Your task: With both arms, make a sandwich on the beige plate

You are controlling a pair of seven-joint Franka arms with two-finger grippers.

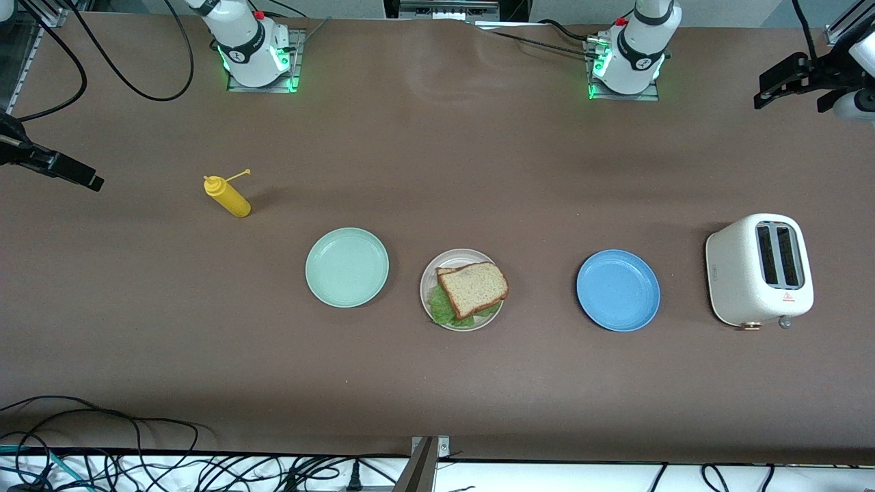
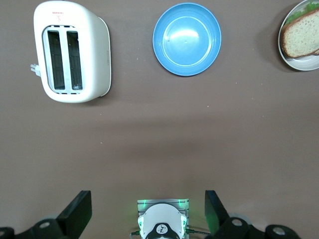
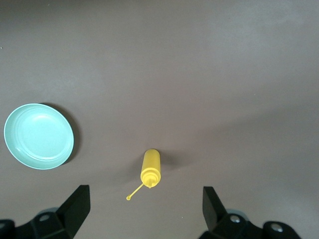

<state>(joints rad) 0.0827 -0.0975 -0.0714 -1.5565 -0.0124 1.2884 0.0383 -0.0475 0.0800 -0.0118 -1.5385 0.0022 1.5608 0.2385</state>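
— Both hands spread and empty: left hand [image 2: 147, 211] high over the surface's left-arm end, right hand [image 3: 144, 209] over the yellow bottle [image 3: 151, 168]?
— Yes, both waiting. The sandwich [image 1: 473, 288] sits on the beige plate [image 1: 429, 277] between mint and blue plates, top slice skewed, lettuce peeking out. It looks assembled; nothing further seems needed.

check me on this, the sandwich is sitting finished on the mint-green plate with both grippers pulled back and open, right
Not quite: the sandwich sits on the beige plate, as the front view shows; the mint-green plate beside it holds nothing. The rest holds: the left gripper and right gripper are open and up high, away from the plates.
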